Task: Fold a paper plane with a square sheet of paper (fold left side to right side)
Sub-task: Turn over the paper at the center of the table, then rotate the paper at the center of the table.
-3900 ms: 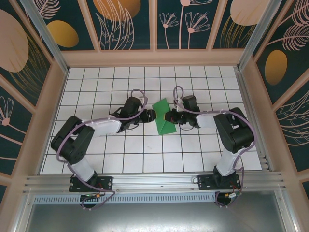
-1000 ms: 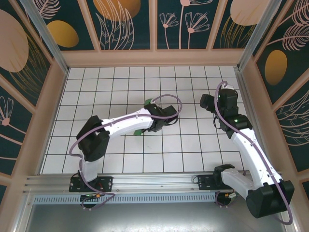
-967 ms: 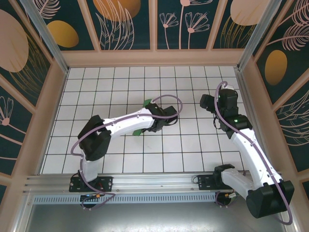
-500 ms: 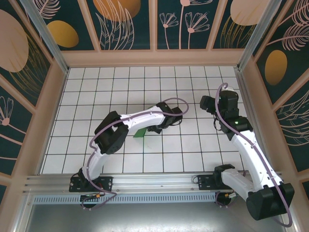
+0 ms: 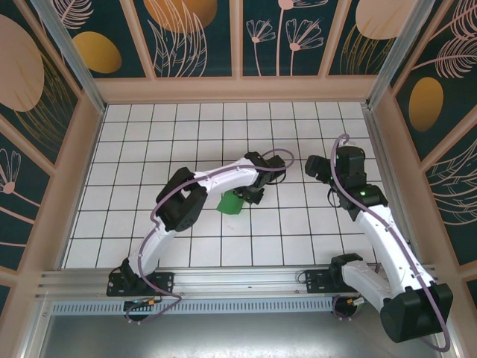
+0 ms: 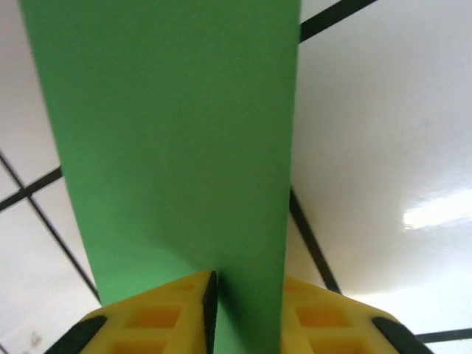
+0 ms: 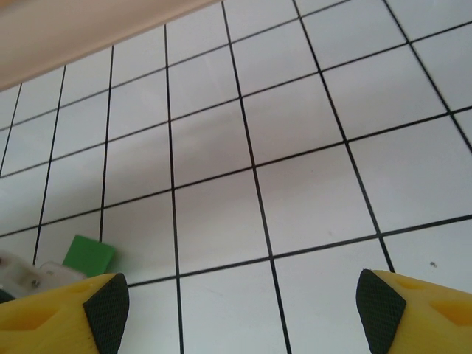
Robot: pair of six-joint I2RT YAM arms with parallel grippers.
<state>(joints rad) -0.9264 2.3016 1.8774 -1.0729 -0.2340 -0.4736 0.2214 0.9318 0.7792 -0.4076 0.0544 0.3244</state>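
Observation:
The green sheet of paper (image 5: 228,203) is folded small and lies on the tiled floor near the middle, partly hidden under my left gripper (image 5: 247,195). In the left wrist view the folded paper (image 6: 169,125) runs away as a long narrow band from between my left gripper (image 6: 247,313). Its yellow fingers (image 6: 147,324) stand a little apart, with the paper's near end in the gap. My right gripper (image 5: 311,165) hovers open to the right of the paper, holding nothing. In the right wrist view a corner of the paper (image 7: 88,255) shows at the lower left, beyond my right gripper (image 7: 242,306).
White tiles with black lines (image 5: 298,224) cover the floor. Dark patterned walls (image 5: 238,89) in beige frames bound it at the back and sides. A metal rail (image 5: 238,280) runs along the near edge. The left arm's white link (image 5: 216,179) arches over the middle tiles.
The left arm has bent further, its elbow swinging right. The paper has come out from under it, lower down. The left jaws, shut a second ago, have parted slightly. The right arm has risen.

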